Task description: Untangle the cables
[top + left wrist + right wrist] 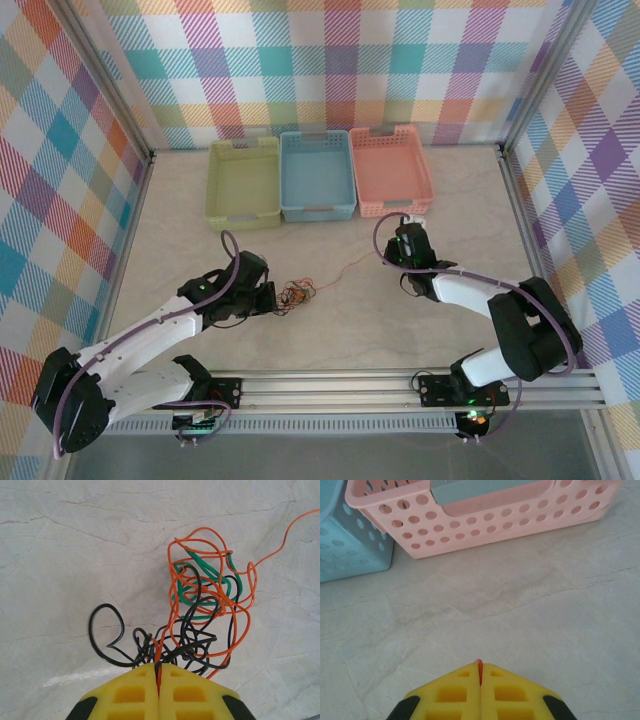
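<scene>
The cables [200,605] lie as a curly tangle of orange, black and green strands on the marble table, just in front of my left gripper [159,672]. That gripper is shut, pinching an orange and a black strand between its yellow fingers [130,692]. In the top view the tangle [296,293] sits at the left gripper's [272,297] tip. One orange strand [350,266] runs right toward my right gripper [408,225]. The right gripper [479,672] is shut on an orange cable end that pokes out at its tip.
Three baskets stand side by side at the back: green [243,182], blue [317,176] and pink [391,170]. The pink basket [485,520] is close ahead of the right gripper, with the blue basket [345,545] to its left. Metal frame rails edge the table.
</scene>
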Controlling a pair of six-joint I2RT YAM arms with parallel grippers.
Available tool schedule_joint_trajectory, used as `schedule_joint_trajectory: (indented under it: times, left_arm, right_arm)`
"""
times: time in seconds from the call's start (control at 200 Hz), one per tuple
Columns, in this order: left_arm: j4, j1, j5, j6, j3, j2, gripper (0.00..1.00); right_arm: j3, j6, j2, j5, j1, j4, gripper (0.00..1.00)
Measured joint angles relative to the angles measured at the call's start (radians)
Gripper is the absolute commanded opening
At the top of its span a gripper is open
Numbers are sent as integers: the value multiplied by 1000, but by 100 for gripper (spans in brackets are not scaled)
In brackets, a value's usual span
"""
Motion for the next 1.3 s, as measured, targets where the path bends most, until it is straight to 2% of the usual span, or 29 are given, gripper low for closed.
schedule_joint_trajectory:
  times: [0.22, 0.59, 0.91, 1.3]
  left_arm:
    - [11, 0, 15, 0, -18, 3, 0]
    - [-21, 8, -6, 2, -21, -31, 0]
    - [-70, 22, -31, 5, -30, -96, 0]
    - [-77, 23, -59, 4, -35, -98, 0]
  right_arm:
    - [-16, 2, -43, 25, -15, 0, 0]
    - [-56, -1, -177, 42, -97, -1, 0]
    - [-62, 11, -214, 20, -217, -2, 0]
    - [-64, 90, -203, -42, -383, -2, 0]
